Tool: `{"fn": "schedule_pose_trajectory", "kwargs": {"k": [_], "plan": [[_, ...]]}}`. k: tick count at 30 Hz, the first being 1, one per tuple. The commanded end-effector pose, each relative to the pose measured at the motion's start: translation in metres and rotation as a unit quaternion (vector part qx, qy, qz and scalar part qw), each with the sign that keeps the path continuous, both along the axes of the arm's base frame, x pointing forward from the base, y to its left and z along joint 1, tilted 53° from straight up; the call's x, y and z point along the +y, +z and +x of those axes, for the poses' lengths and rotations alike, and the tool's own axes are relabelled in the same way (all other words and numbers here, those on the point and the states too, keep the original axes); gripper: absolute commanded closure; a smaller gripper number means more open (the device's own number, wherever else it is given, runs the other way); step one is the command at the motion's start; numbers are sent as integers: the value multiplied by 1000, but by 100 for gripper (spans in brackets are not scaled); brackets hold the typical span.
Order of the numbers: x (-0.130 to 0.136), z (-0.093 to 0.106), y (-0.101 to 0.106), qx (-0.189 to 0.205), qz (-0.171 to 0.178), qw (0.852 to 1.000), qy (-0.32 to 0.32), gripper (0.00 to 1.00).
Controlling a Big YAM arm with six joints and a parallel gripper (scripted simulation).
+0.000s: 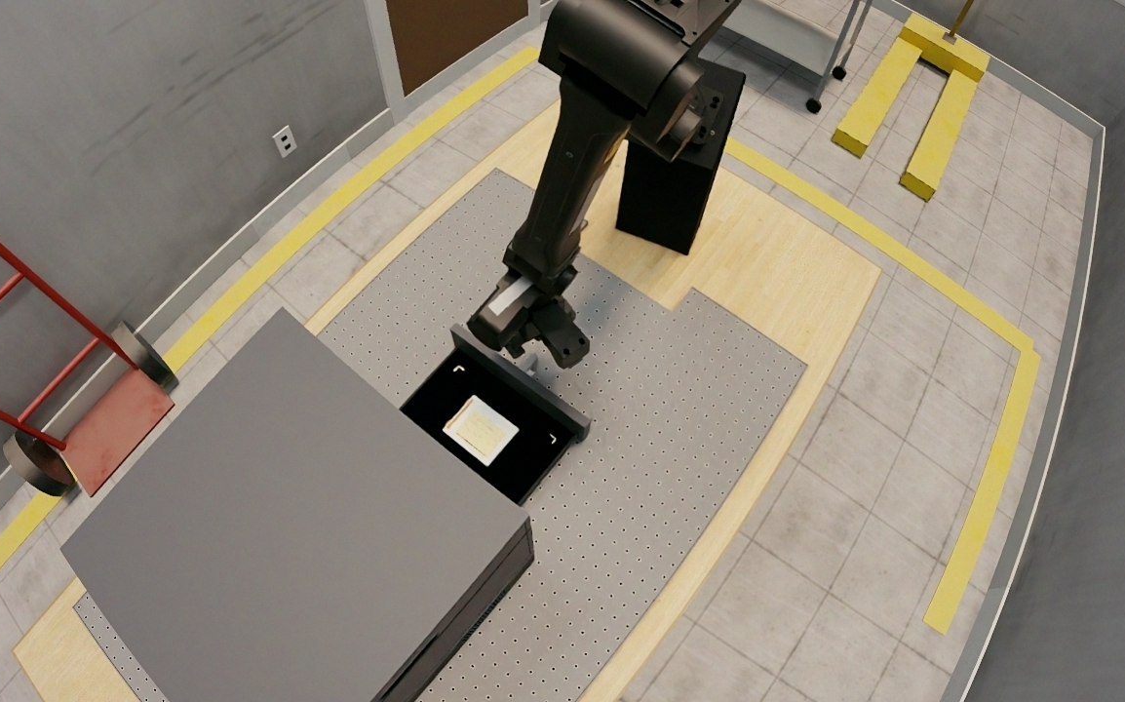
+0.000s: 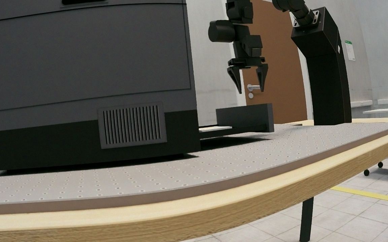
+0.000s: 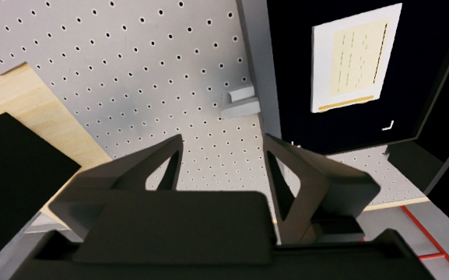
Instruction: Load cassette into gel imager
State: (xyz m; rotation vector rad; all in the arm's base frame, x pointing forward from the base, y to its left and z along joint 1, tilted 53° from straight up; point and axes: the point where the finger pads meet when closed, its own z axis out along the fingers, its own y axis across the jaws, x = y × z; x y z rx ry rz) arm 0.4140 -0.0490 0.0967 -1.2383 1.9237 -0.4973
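FINISHED, a white cassette with a cream gel, lies flat on the black glass of the pulled-out drawer, its long side roughly along the drawer front. White corner marks show around it; not all are visible. The grey imager IM stands upright. A light grey handle juts from the drawer front's outer face. My gripper is open and empty, above the drawer front and handle, fingers pointing down.
The perforated plate lies under IM on the wooden table. The arm's black pedestal stands beyond the drawer front. IM's tall housing borders the drawer's inner end.
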Motion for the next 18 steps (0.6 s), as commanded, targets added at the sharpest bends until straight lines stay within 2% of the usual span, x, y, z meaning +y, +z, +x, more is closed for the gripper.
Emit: {"fn": "schedule_pose_trajectory", "kwargs": {"k": [1,4,5,8,15,17,18], "plan": [[5,4,-3,-12,48,998,-41,33],[6,5,-10,-6,88,994,-71,39],[6,7,4,-22,99,992,-79,41],[5,10,7,-21,138,984,-108,47],[5,11,5,-6,229,957,-176,61],[5,11,5,-6,229,957,-176,61],[5,10,3,-3,241,952,-186,63]]}}
